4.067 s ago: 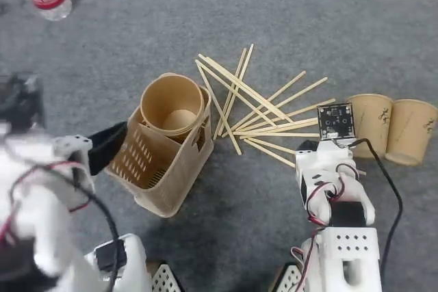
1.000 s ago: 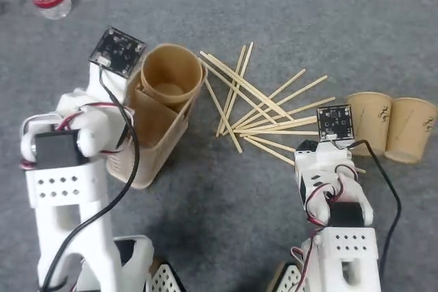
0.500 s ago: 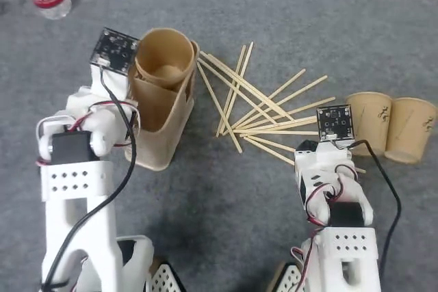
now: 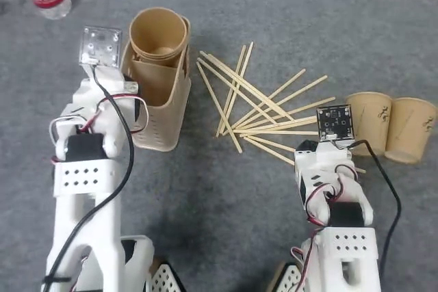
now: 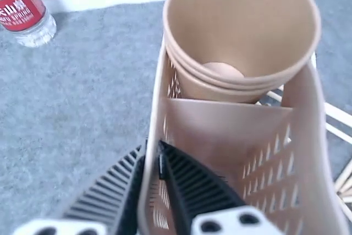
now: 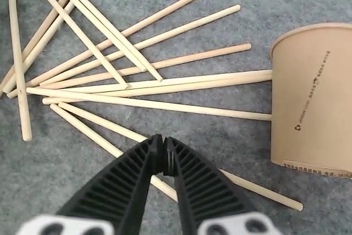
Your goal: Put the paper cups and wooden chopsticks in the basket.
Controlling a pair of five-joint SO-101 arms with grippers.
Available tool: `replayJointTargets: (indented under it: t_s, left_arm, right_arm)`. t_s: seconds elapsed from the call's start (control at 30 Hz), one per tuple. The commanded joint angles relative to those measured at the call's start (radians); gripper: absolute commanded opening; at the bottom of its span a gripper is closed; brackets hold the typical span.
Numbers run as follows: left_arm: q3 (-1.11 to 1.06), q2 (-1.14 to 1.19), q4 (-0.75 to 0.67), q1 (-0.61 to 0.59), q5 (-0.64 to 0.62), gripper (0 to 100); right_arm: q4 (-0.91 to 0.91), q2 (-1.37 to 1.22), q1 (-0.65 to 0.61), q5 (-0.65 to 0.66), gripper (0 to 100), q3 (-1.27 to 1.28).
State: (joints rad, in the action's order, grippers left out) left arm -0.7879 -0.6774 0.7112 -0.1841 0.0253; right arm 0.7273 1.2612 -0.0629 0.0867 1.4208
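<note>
the left pincer (image 5: pixel 154 151) is clamped on the thin wall of the basket (image 4: pixel 170 117), which stands at ten o'clock on the bench (image 4: pixel 205 189) with stacked paper cups (image 4: pixel 159 31) in its twelve o'clock end. the right pincer (image 6: pixel 163 146) is closed on nothing above the chopsticks (image 4: pixel 254 104) scattered near centre. two loose cups (image 4: pixel 373 122) lie at three o'clock. the sticks look light and stiff, so pinch one mid-length. the cups would likely crush, so take the rim gently.
</note>
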Motion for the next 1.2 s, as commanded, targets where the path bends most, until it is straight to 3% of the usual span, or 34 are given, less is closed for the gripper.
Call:
replayJointTargets:
  t_s: [0.0,0.3,0.77,1.03,1.17]
  left_arm:
    - [0.002,-0.006,-0.054,0.005,-0.011,1]
    - [0.042,-0.014,0.049,-0.003,0.052,15]
    - [0.251,-0.014,0.169,-0.003,0.048,16]
    - [0.556,-0.006,0.333,-0.031,0.049,15]
    - [0.605,-0.015,0.399,-0.032,0.054,15]
  right_arm:
    - [-0.019,0.001,-0.001,0.0,0.8,-0.005]
    - [-0.021,0.001,-0.001,0.0,0.9,-0.005]
    - [-0.021,-0.001,-0.005,0.0,0.9,-0.005]
    - [-0.018,-0.001,-0.033,0.002,0.9,-0.003]
    - [-0.018,-0.001,-0.033,0.002,0.9,-0.003]
